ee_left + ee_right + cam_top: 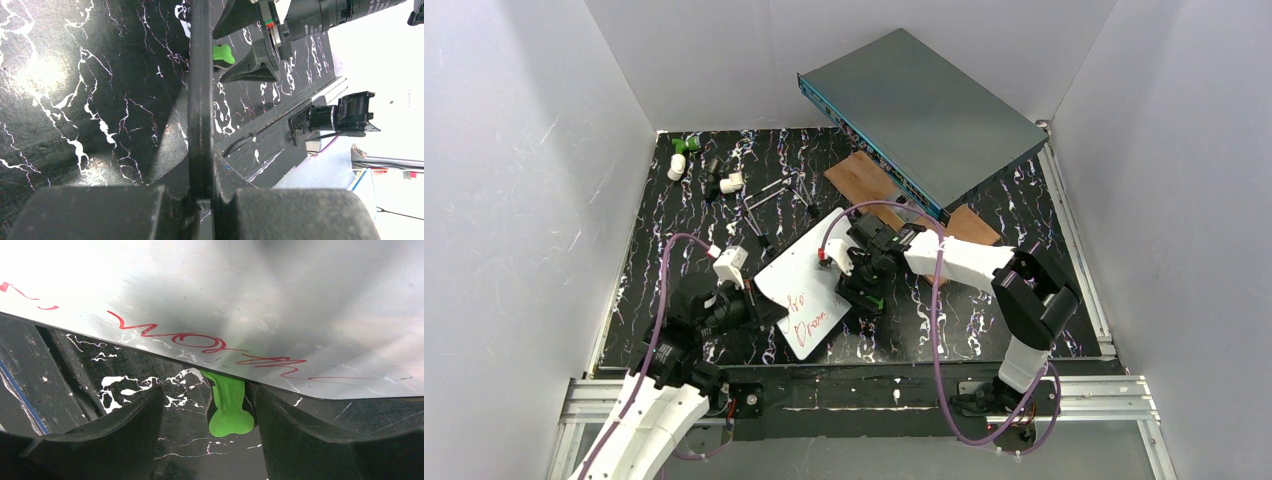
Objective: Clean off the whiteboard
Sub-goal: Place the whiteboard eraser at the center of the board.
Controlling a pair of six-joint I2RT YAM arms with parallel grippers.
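Looking down on the whiteboard (799, 272) tilted up in the middle of the table (686, 205), red writing (809, 318) at its near end, with the right gripper (205, 397) spread wide at its right edge and the left gripper (200, 60) pressed together on its left edge.

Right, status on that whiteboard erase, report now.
Left end effector shut on whiteboard, left edge. Right end effector open at its right edge. Red writing not yet wiped. Green piece between right jaws.

Whiteboard (796, 280) — right edge hidden beneath right gripper (864, 288), red handwriting (809, 315) hard to read from above, wooden plank (861, 175) partly covered by grey-teal box (924, 110), green piece (229, 412) — top tucked under board rim, identity unclear.
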